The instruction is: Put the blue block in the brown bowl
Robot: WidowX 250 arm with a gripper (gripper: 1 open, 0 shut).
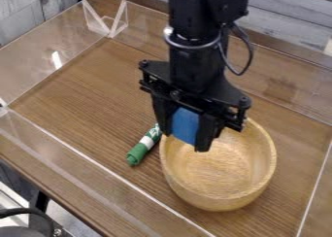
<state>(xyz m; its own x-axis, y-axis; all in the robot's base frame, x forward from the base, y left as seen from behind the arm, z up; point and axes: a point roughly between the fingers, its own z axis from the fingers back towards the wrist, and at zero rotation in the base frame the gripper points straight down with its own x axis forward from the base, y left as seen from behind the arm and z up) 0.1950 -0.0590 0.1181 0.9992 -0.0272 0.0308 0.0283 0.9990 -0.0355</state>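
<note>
end effector (189,134): black, pointing straight down from a black arm (201,27) — clamped on the block, one finger on each side of it
block (188,125): bright blue, held off the surface between the fingers; it hangs over the far-left rim of the bowl, not touching the wood
bowl (220,165): light brown wood, wide and shallow, thick rim, grain visible inside; sits on the surface at lower right, interior bare
marker (144,146): green and white, lying flat on the surface just left of the bowl, tilted with its green end toward the camera; whether it touches the rim cannot be told
surface (91,95): dark wood-grain top — carries bowl and marker
walls (52,56): clear plastic panels standing around the surface on all sides, with glare on the left panel
cable (244,51): black, looping down the right side of the arm
</note>
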